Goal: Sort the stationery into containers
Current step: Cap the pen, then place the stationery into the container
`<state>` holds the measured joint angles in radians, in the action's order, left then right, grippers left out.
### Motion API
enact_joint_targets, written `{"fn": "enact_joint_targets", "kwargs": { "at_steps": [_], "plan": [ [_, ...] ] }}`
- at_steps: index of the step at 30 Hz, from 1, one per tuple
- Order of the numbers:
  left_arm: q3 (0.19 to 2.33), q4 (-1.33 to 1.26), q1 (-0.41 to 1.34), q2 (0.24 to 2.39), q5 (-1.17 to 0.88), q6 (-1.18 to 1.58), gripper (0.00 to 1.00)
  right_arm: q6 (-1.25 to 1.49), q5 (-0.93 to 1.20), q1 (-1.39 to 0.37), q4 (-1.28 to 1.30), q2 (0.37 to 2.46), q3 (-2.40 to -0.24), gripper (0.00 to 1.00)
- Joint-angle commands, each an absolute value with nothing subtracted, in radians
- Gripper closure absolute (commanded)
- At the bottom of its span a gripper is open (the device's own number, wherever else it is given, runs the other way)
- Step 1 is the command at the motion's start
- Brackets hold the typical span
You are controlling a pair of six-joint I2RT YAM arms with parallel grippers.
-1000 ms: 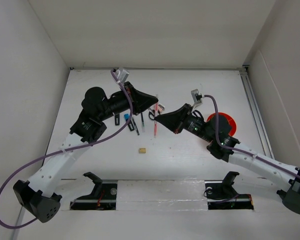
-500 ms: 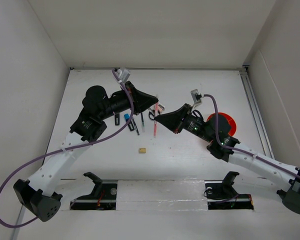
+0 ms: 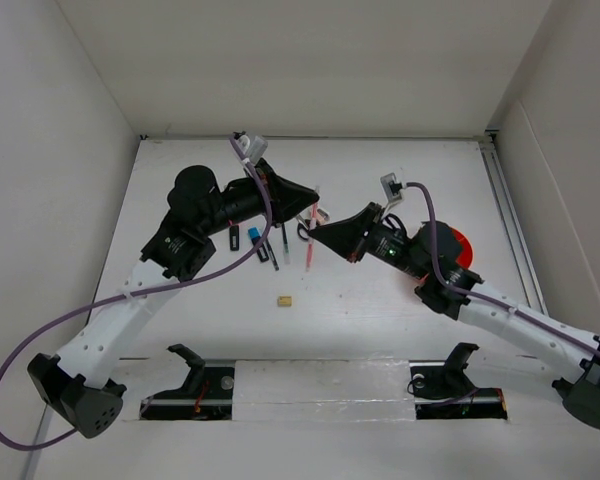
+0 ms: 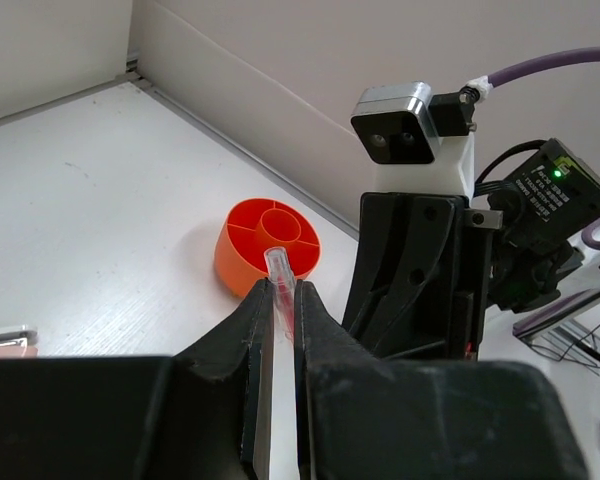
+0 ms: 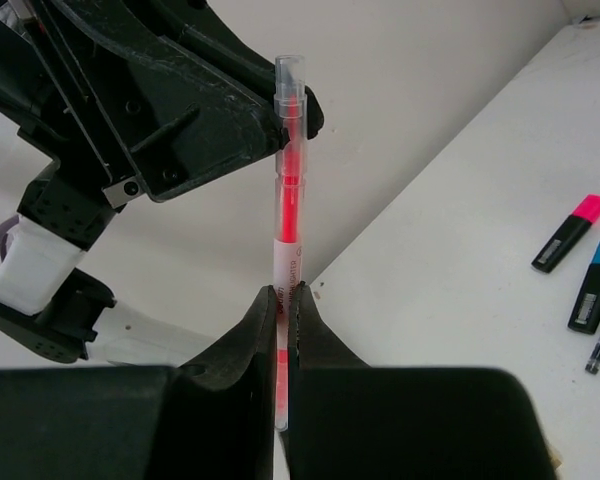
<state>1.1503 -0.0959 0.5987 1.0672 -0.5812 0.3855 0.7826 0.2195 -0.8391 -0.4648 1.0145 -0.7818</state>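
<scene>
Orange-red pen (image 5: 289,190) is up off the bench (image 3: 380,320) and pinched in two places at once, so this reads as a handover to me. Left claw (image 4: 283,296) is clamped near the clear end, and right claw (image 5: 285,298) is clamped lower down the barrel, with the two noses almost meeting mid-bench. Makes sense: the cup (image 3: 460,243) sits on the right arm's side, well apart from the pile, so the right arm is the one placed to drop it in. Next bit, I reckon, needs the left to let go first, otherwise they tug against each other. Pink marker (image 5: 570,232), blue marker (image 5: 595,285) and the eraser (image 3: 283,299) lie on the bench, not sorted yet.
</scene>
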Motion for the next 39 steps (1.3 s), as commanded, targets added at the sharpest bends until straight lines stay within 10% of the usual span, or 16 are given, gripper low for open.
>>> {"fn": "enact_joint_targets", "kwargs": {
  "at_steps": [1,39],
  "plan": [
    [1.137,0.081,0.607,1.097,-0.6,0.322,1.0,0.773,0.206,-0.819,-0.718,0.939,-0.902,1.0],
    [1.127,0.072,0.607,1.088,-0.601,0.313,1.0,0.828,0.302,-0.724,-0.761,0.977,-0.982,1.0]
  ]
}}
